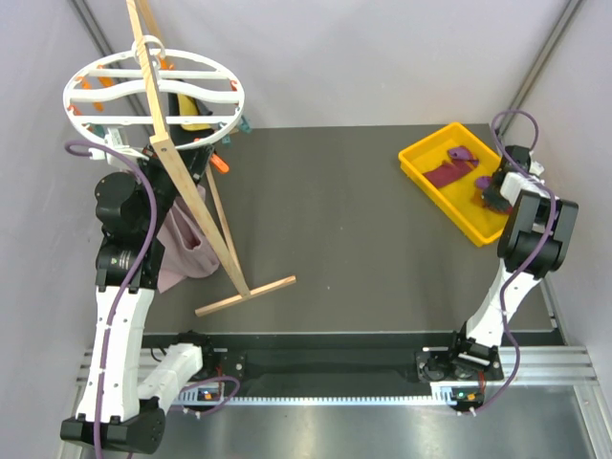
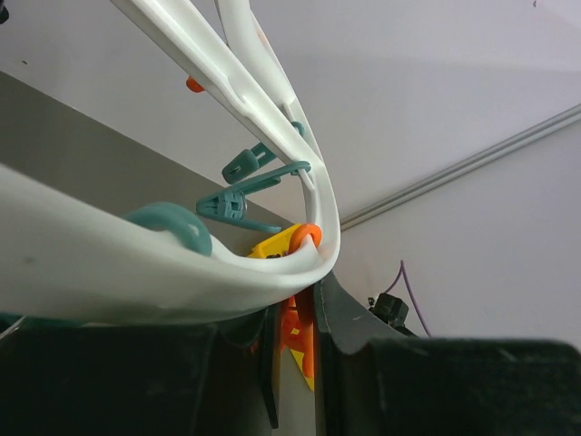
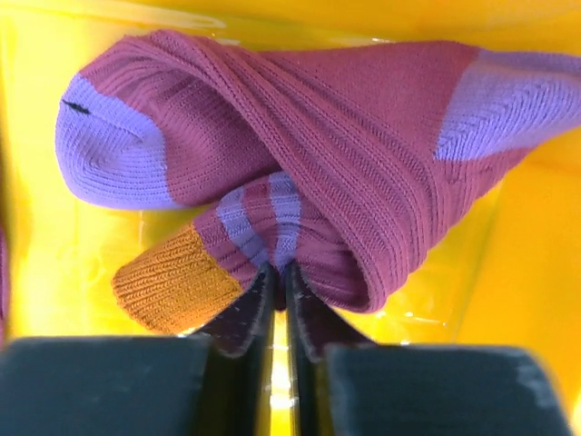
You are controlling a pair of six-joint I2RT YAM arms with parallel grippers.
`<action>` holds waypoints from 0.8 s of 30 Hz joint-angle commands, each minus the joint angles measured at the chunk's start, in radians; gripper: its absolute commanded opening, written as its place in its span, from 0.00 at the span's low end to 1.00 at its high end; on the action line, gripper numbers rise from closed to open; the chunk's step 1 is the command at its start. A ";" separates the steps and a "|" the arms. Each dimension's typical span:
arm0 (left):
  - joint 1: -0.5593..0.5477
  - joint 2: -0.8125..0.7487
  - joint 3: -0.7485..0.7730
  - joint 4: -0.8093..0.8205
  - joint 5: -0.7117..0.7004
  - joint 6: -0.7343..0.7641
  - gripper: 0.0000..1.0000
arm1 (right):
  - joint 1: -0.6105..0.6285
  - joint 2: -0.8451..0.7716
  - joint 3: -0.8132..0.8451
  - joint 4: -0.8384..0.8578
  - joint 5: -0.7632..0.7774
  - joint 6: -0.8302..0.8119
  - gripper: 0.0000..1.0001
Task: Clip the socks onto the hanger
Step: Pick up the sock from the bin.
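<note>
The white wheel-shaped hanger hangs from the wooden stand at the far left. My left gripper is up under its rim. In the left wrist view the jaws are closed on an orange clip that hangs from the white rim. Teal clips hang beyond. My right gripper is down in the yellow tray. In the right wrist view it is shut on a fold of a maroon sock with purple patches and an orange cuff. A second sock lies in the tray.
The light wooden stand leans across the left side, its foot bar on the dark mat. A pale mauve cloth hangs beside the left arm. A yellow-and-black garment hangs under the hanger. The yellow tray sits at the far right.
</note>
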 commanded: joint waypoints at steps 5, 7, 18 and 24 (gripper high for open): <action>-0.004 -0.016 -0.004 -0.017 0.004 0.026 0.00 | 0.013 -0.117 -0.014 0.000 -0.060 -0.022 0.00; -0.003 -0.021 -0.004 -0.020 0.001 0.026 0.00 | 0.021 -0.180 -0.045 0.008 -0.106 -0.016 0.00; -0.003 -0.035 -0.021 -0.015 0.000 0.022 0.00 | 0.203 -0.671 -0.306 0.218 -0.635 0.185 0.00; -0.003 -0.038 -0.036 0.015 0.007 -0.037 0.00 | 0.489 -0.786 -0.384 0.445 -0.761 0.374 0.00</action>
